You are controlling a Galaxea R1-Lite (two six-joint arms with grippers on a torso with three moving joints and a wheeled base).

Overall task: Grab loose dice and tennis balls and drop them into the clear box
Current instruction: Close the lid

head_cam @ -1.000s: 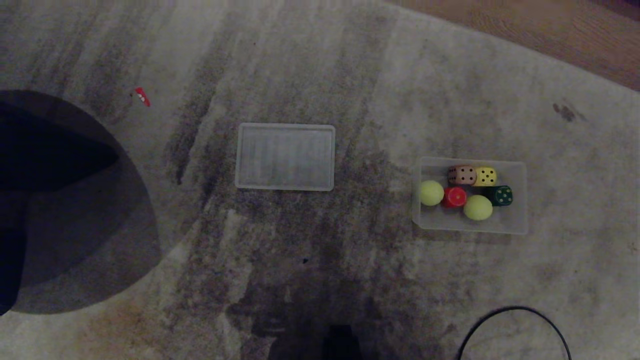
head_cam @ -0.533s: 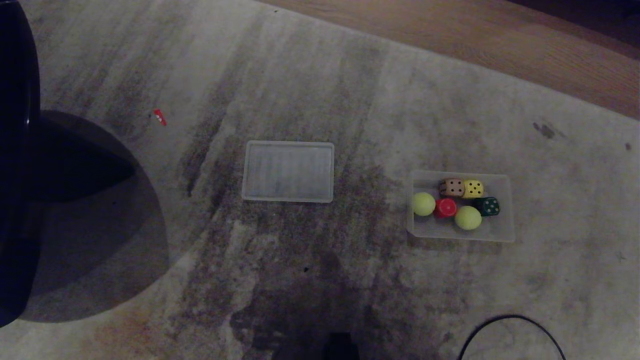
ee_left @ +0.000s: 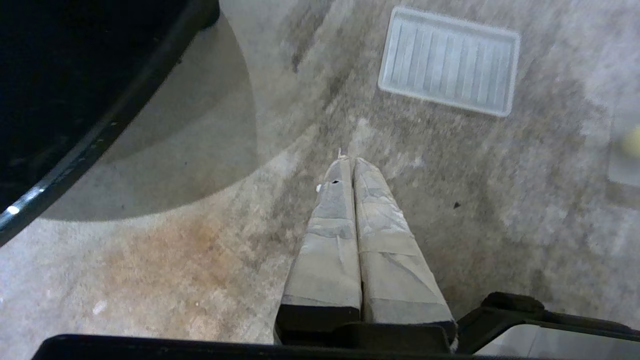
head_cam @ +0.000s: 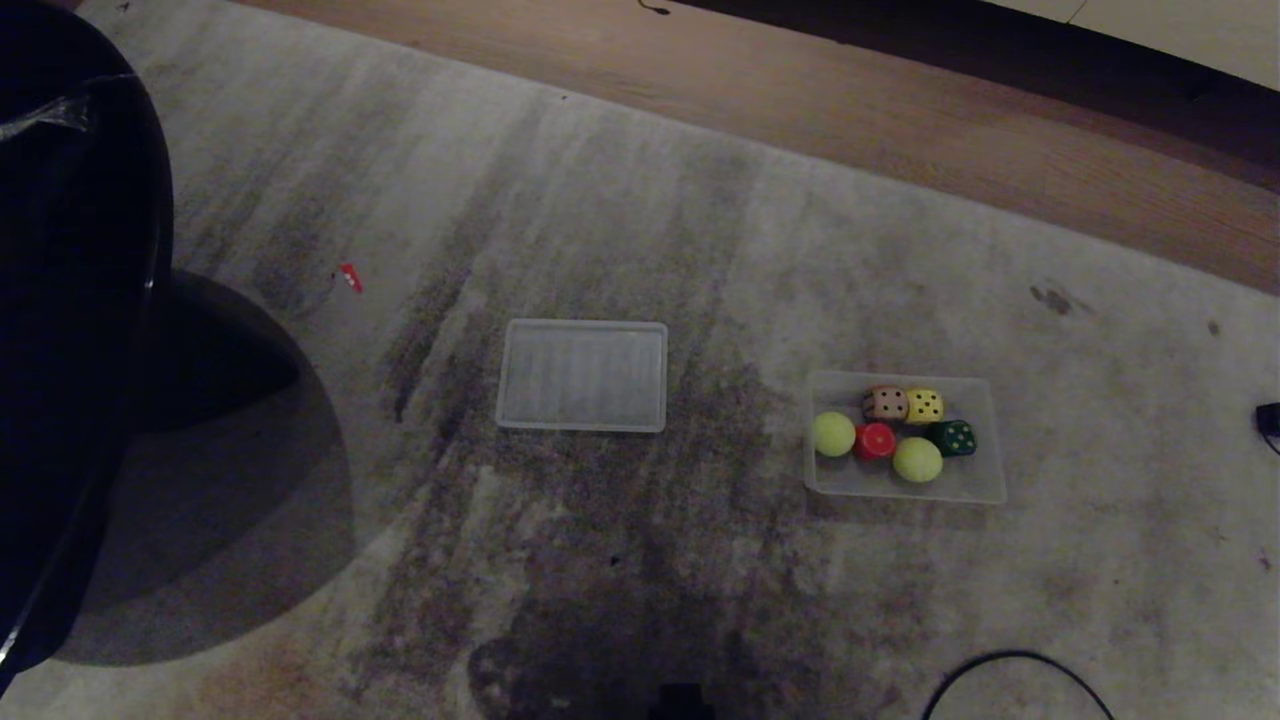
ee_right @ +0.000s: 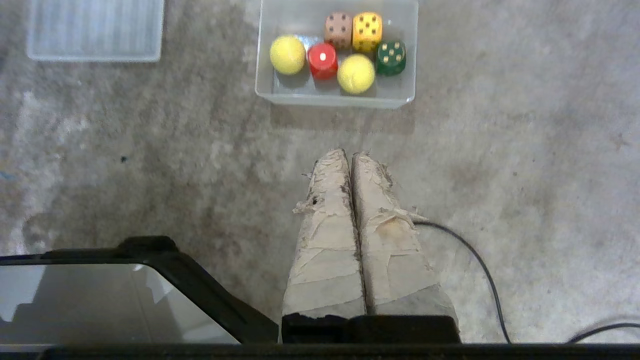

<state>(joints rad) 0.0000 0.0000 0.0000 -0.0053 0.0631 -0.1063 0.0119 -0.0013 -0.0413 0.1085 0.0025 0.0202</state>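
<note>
I find the dice (ee_right: 366,31) and balls (ee_right: 355,73) already in the box (ee_right: 336,100), lid (head_cam: 583,375) lying apart, both grippers (ee_left: 348,162) (ee_right: 348,155) pressed together and empty; I judge nothing remains to collect.

Each gripper ends in 2 long tapered fingers wrapped in pale, wrinkled tape. The left gripper (ee_left: 353,161) has smoother wrapping with 1 small dark hole; the right gripper (ee_right: 349,155) is frayed and torn at its edges. Both spring from black mounts.
</note>
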